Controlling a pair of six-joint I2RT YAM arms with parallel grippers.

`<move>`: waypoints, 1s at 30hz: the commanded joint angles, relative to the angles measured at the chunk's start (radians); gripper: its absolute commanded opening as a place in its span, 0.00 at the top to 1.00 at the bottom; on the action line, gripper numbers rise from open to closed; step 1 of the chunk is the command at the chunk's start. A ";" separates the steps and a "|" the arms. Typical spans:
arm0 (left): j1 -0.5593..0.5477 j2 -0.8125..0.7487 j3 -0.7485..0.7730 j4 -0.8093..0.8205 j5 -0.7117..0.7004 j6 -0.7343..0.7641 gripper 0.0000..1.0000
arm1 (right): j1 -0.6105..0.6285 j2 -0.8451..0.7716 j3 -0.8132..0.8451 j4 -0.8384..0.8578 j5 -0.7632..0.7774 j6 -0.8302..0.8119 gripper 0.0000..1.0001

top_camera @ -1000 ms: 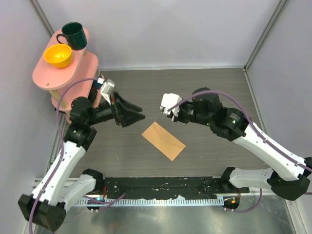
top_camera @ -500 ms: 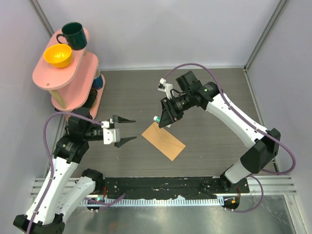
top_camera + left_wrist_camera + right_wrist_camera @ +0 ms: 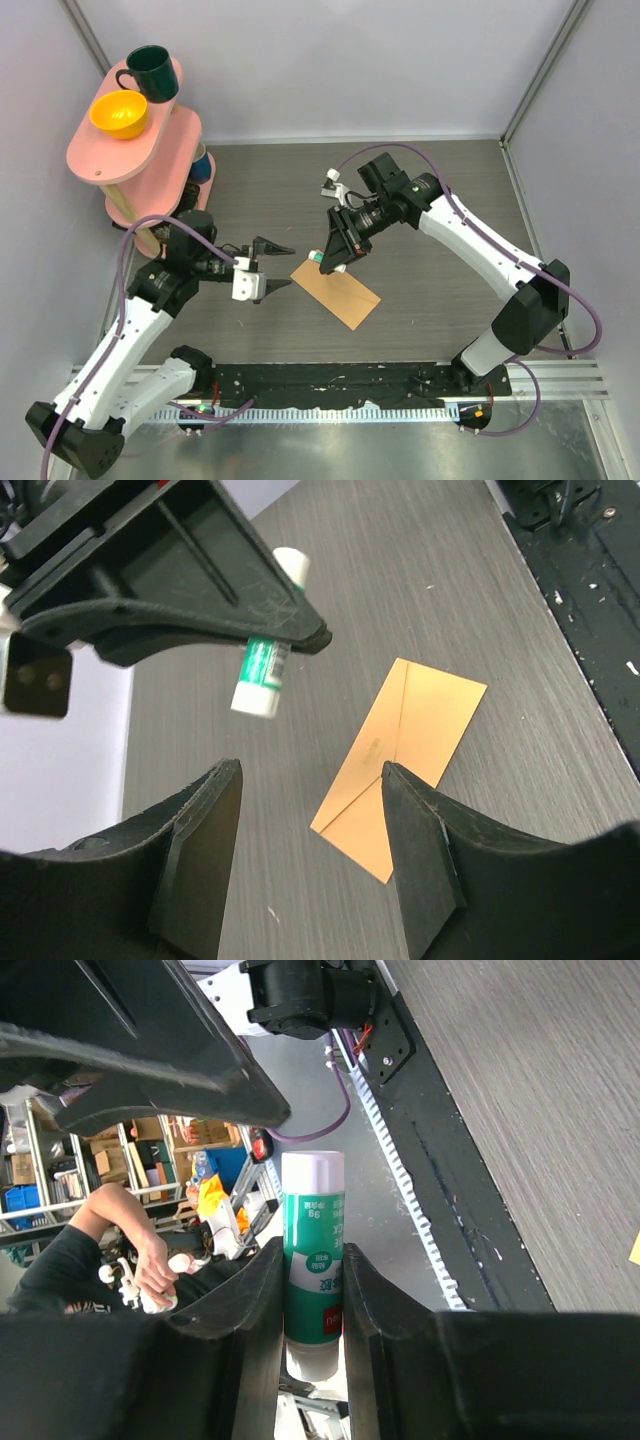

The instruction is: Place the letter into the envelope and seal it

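The tan-brown envelope (image 3: 338, 289) lies flat on the grey table, seam side up, flap folded down; it also shows in the left wrist view (image 3: 402, 748). No cream letter shows in any view. My right gripper (image 3: 328, 258) is shut on a green and white glue stick (image 3: 318, 259) and hangs well above the envelope's far left end. The stick shows between its fingers in the right wrist view (image 3: 313, 1210), and in the left wrist view (image 3: 263, 665). My left gripper (image 3: 289, 266) is open and empty, its jaws spread just left of the envelope (image 3: 311, 770).
A pink three-tier shelf (image 3: 150, 150) stands at the back left with a dark green mug (image 3: 150, 72) and a yellow bowl (image 3: 118, 114) on top. A black rail (image 3: 330, 382) runs along the near edge. Grey walls enclose the table.
My left gripper has turned and come down beside the envelope's left end, jaws open. My right gripper has come down and left with the glue stick, well above the envelope's corner.
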 commanded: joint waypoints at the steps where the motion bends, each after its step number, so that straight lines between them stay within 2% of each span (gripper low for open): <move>1: -0.084 0.032 0.050 0.074 -0.055 0.012 0.40 | -0.004 -0.004 0.009 0.035 -0.061 0.034 0.99; 5: -0.179 0.072 0.048 0.124 -0.132 -0.017 0.43 | -0.001 -0.005 0.005 0.032 -0.073 0.016 0.99; 16: -0.188 0.104 0.064 0.210 -0.237 -0.110 0.44 | 0.013 -0.045 -0.053 0.012 -0.065 -0.013 0.99; 21: -0.205 0.115 0.068 0.203 -0.198 -0.081 0.45 | 0.022 -0.036 -0.039 0.019 -0.082 -0.012 0.99; 26: -0.299 0.171 0.097 0.152 -0.276 -0.034 0.47 | 0.041 -0.030 -0.034 0.022 -0.087 -0.013 0.99; 30: -0.326 0.223 0.143 0.086 -0.318 0.011 0.57 | 0.050 -0.033 -0.047 0.024 -0.082 -0.010 0.99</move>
